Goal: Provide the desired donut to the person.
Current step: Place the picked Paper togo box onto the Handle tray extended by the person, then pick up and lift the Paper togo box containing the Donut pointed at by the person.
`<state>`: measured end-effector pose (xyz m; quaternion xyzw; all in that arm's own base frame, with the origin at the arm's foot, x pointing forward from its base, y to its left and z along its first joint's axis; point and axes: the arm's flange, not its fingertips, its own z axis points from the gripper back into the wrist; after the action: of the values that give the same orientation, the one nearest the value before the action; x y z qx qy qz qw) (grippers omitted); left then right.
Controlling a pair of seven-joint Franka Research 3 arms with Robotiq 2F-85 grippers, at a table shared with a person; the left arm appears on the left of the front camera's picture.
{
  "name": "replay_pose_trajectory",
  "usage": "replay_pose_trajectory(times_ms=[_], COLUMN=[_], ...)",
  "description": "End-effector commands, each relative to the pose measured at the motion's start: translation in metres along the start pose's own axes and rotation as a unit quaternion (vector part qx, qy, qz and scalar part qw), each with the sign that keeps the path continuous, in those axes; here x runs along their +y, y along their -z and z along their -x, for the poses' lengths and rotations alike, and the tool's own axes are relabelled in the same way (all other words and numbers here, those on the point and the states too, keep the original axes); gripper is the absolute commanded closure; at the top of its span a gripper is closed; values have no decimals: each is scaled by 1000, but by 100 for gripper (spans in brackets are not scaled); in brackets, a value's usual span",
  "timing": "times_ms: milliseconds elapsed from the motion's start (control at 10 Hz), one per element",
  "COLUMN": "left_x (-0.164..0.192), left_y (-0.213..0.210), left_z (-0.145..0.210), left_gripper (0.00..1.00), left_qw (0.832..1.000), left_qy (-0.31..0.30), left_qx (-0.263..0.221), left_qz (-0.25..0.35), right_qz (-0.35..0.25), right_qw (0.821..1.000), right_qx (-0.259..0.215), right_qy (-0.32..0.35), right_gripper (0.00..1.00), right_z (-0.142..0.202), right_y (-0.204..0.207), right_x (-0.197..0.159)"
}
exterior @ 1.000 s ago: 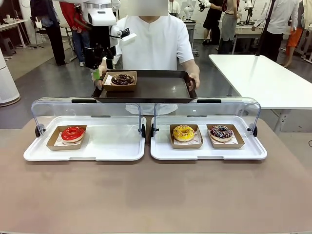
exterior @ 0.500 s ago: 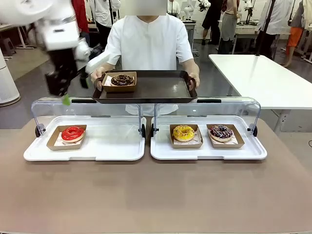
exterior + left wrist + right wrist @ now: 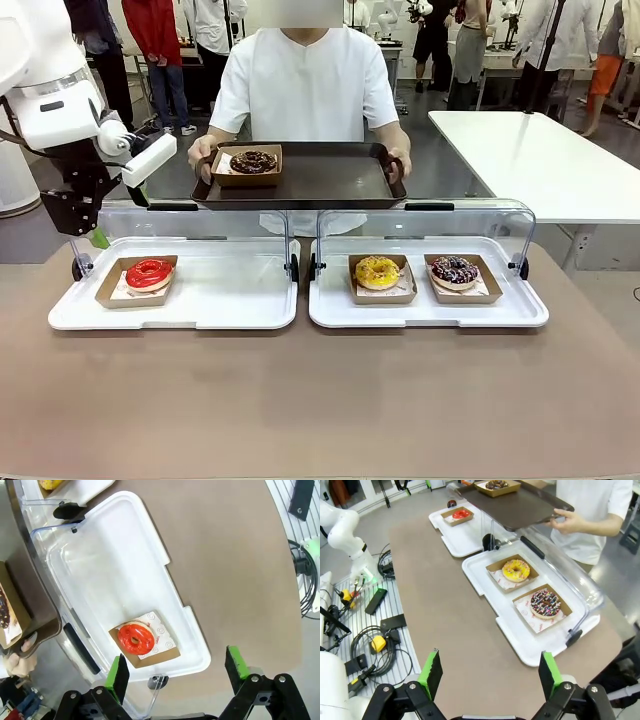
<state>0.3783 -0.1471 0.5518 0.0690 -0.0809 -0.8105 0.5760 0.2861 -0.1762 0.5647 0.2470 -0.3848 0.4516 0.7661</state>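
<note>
Tabletop (image 3: 320, 400): brown, carries two white trays side by side, clear lids raised at far side. Person (image 3: 308, 90) stands behind, holds dark tray (image 3: 320, 180) level above lids, gripping both ends. Left tray (image 3: 230, 300): red donut (image 3: 149, 272) at its left end. Right tray (image 3: 330, 310): yellow donut (image 3: 377, 271), sprinkled donut (image 3: 454, 270) beside it. Left hand (image 3: 177, 669): wide, empty, hovers above red donut. Right hand (image 3: 490, 672): wide, empty, above tabletop. Chocolate donut (image 3: 252, 161): in carton, left end of dark tray.
</note>
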Motion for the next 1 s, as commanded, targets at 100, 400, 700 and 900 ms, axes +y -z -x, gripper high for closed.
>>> replay_pose_trajectory(times_ms=[100,400,700,900], left_x=[-2,-2,-2,-2], left_y=[-1,-1,-1,-1], left_z=[-7,-7,-7,-7], left_gripper=[0,0,0,0], left_qw=[1000,1000,1000,1000], left_qy=[-4,-4,-4,-4], left_qx=[6,6,6,6], left_qz=[-2,-2,-2,-2], right_qz=[-1,-1,-1,-1], right_qw=[1000,1000,1000,1000], right_qx=[-11,-11,-11,-11], right_qy=[-7,-7,-7,-7], right_gripper=[0,0,0,0], right_z=[-1,-1,-1,-1], right_y=[0,0,0,0], right_x=[-1,-1,-1,-1])
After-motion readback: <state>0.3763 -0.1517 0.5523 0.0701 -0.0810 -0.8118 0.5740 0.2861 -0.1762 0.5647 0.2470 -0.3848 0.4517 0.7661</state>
